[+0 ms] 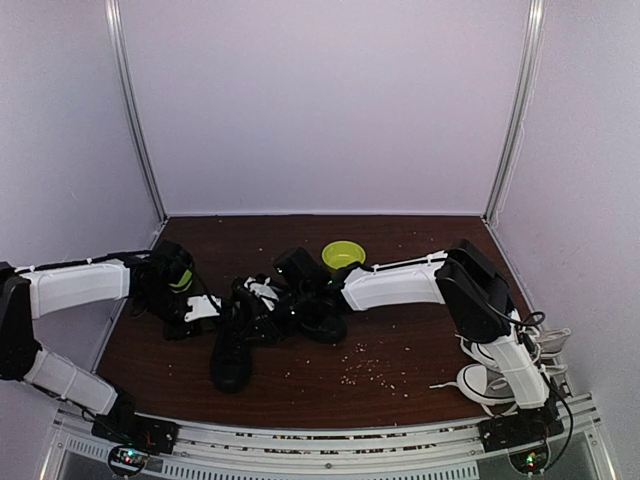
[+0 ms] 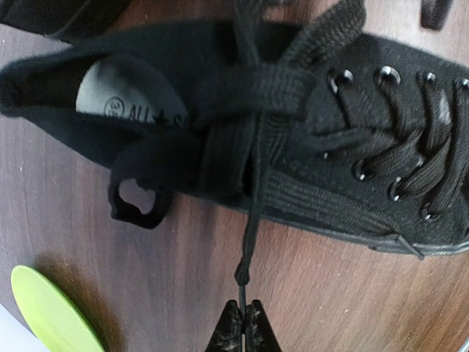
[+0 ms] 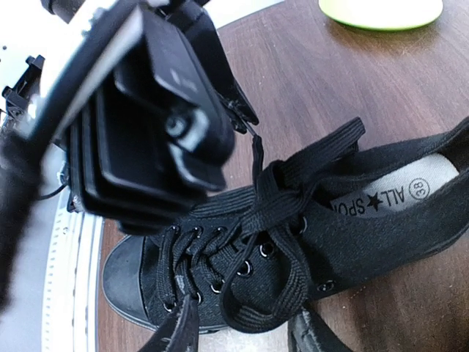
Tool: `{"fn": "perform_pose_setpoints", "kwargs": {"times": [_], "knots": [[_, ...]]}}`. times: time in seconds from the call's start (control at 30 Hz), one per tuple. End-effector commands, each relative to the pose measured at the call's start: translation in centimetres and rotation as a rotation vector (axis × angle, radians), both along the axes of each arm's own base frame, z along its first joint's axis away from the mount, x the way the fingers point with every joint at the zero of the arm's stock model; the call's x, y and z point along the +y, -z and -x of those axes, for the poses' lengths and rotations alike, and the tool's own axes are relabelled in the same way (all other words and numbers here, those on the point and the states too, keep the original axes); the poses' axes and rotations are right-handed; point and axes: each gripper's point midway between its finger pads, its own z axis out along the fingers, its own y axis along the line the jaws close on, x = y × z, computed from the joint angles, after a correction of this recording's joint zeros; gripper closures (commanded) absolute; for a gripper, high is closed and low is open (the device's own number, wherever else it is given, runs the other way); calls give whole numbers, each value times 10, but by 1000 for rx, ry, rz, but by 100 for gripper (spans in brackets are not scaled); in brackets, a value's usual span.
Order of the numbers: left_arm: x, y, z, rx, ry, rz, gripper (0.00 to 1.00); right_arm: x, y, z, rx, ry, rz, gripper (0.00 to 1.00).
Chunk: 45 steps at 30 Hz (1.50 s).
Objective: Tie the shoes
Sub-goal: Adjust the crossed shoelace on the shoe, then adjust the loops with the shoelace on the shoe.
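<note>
I count two black sneakers, two grey-and-white sneakers, one green bowl, one worktop, and my two arms. The scattered crumbs are too many to count.

This looks like a robot lab, a place for testing things. Plain white walls stand on three sides like a box, with shiny metal poles at the far corners. A left robot arm and a right robot arm are fixed to a metal rail along the near edge of a brown wooden table. Wires hang by the right robot arm, and tiny lights glow at the rail. Black shoes lie on the table, not on a floor.
</note>
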Motion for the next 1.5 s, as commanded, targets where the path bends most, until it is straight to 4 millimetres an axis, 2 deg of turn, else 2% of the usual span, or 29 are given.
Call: {"fn": "perform_pose_setpoints", "kwargs": {"times": [0.0,0.13,0.33,0.6,0.63,0.67,0.7,0.73,0.8,0.87,0.93,1.07,1.13,1.23,1.47], "knots": [[6,4,2,9,9,-40,100,9,-16,-5,-27,12,-45,60],[8,6,2,8,6,-53,100,10,-15,-8,8,24,-57,57],[6,7,2,16,9,-48,100,11,-16,-16,51,59,-74,59],[4,1,-3,-12,2,-35,100,11,-8,-14,59,49,-54,82],[1,-7,-9,-45,-4,-11,91,10,-8,-14,58,48,-52,88],[-4,-17,-14,-89,-7,26,75,11,-9,-14,57,45,-54,93],[-9,-27,-18,-141,7,64,62,11,-11,-13,58,42,-57,99],[-14,-38,-18,-195,37,102,55,12,-13,-13,57,40,-61,100],[-25,-57,-12,-284,114,182,46,12,-17,-13,57,40,-68,100],[-40,-76,-9,-356,162,284,44,13,-20,-13,56,38,-73,100],[-60,-89,-4,-360,210,385,45,13,-21,-13,57,39,-74,100],[-88,-69,-7,-285,232,349,49,13,-21,-13,65,46,-74,100],[-92,-59,-15,-259,199,306,51,13,-22,-13,66,46,-76,100],[-89,-49,-27,-253,160,253,60,13,-23,-13,69,46,-77,100],[-86,-41,-26,-246,175,222,80,14,-26,-11,75,41,-89,100]]}}
